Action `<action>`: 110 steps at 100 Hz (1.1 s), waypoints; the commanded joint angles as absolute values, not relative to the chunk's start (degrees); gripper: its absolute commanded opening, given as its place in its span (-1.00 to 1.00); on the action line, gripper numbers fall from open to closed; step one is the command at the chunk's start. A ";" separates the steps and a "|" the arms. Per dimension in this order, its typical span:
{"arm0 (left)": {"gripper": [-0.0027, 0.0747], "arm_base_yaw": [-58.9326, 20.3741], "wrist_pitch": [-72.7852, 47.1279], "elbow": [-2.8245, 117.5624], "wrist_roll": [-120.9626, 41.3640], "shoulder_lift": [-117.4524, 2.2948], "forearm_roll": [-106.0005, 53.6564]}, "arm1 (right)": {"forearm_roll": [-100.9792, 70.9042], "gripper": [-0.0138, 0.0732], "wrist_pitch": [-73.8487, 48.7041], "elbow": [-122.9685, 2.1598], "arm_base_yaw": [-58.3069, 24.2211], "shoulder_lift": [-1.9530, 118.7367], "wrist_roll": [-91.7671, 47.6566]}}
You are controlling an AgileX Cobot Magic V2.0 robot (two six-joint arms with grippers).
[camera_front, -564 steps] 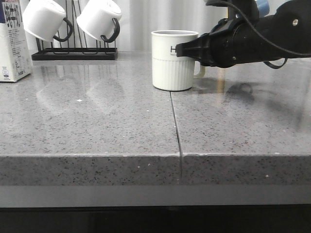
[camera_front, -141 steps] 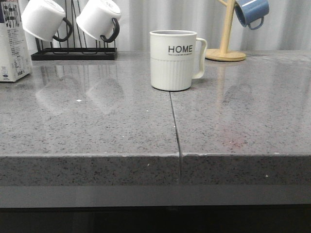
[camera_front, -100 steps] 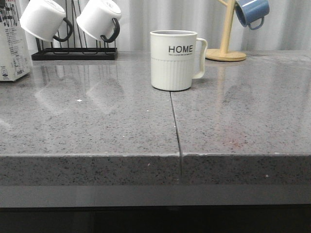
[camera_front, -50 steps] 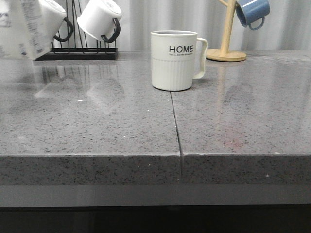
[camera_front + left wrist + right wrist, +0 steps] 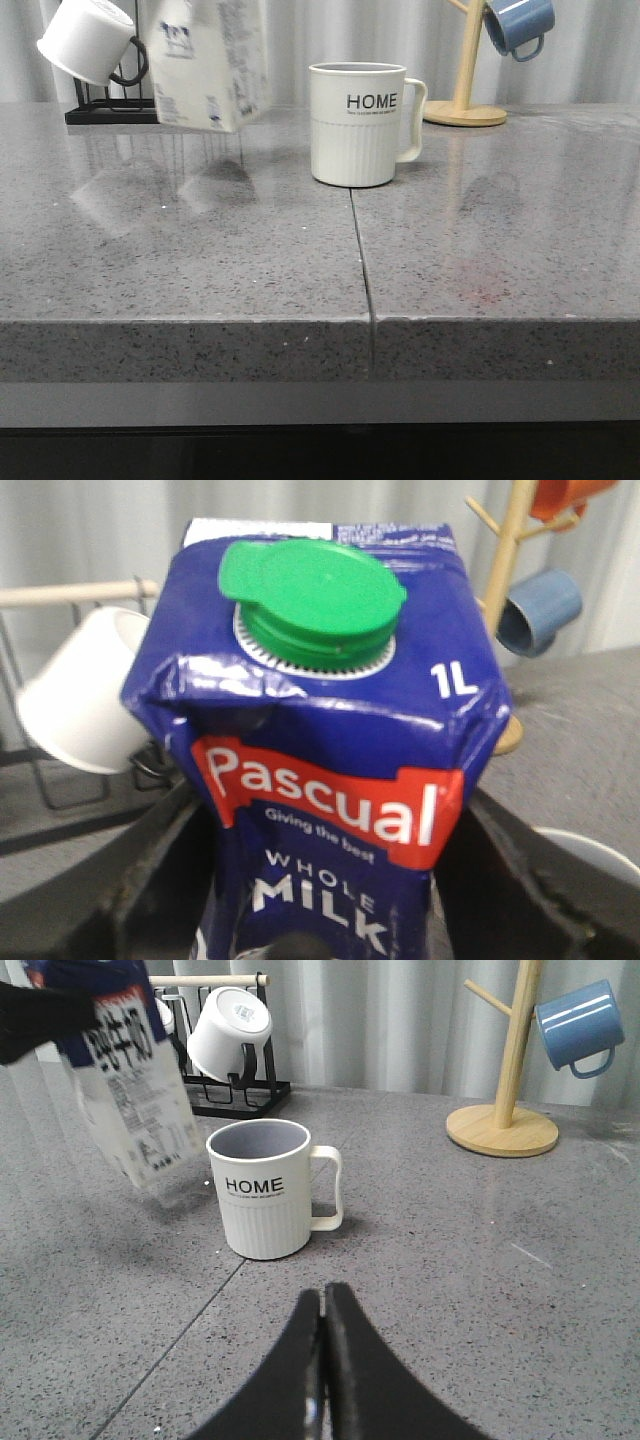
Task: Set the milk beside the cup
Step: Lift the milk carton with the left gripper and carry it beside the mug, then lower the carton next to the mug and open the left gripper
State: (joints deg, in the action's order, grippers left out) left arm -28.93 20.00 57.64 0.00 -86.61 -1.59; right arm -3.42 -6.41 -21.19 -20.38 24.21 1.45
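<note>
The milk carton (image 5: 208, 65) hangs tilted in the air above the counter, left of the HOME cup (image 5: 358, 123). My left gripper (image 5: 320, 920) is shut on the milk (image 5: 320, 740), its black fingers on both sides of the blue top with its green cap. In the right wrist view the milk (image 5: 130, 1110) is tilted, held from the side, left of the cup (image 5: 265, 1188). My right gripper (image 5: 323, 1305) is shut and empty, high over the counter in front of the cup.
A black rack (image 5: 110, 112) with white black-handled mugs (image 5: 85, 40) stands at the back left. A wooden mug tree (image 5: 462, 100) with a small blue mug (image 5: 518, 22) stands at the back right. A seam (image 5: 360, 260) runs through the grey counter.
The milk has been lifted from the far left of the counter and carried right toward the cup, tilting. The right arm withdrew from the cup earlier. The cup has not moved.
</note>
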 commanded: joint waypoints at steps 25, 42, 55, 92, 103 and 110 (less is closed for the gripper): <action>-0.22 -32.04 25.85 64.07 0.00 -90.51 -2.20 | -3.38 -0.84 -2.23 -22.72 -20.37 24.32 0.94; -0.22 -32.04 25.53 64.29 0.49 -92.26 -3.60 | -3.38 -0.84 -2.23 -22.72 -20.37 24.32 0.94; -0.22 -32.04 25.11 64.29 0.49 -92.95 -4.02 | -3.38 -0.84 -2.23 -22.72 -20.37 24.32 0.94; 0.70 -32.04 24.07 64.29 0.49 -92.95 -4.02 | -3.38 -0.84 -2.23 -22.72 -20.37 24.32 0.94; 0.69 -32.04 24.07 64.29 0.49 -92.95 -4.02 | -3.38 -0.84 -2.23 -22.72 -20.37 24.32 0.94; 0.69 -32.04 23.23 64.29 0.49 -92.58 -4.02 | -3.38 -0.84 -2.23 -22.72 -20.37 24.32 0.94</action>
State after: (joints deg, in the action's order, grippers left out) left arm -31.59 19.95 62.41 0.00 -95.54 -3.69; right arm -3.42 -6.41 -21.19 -20.38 24.21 1.45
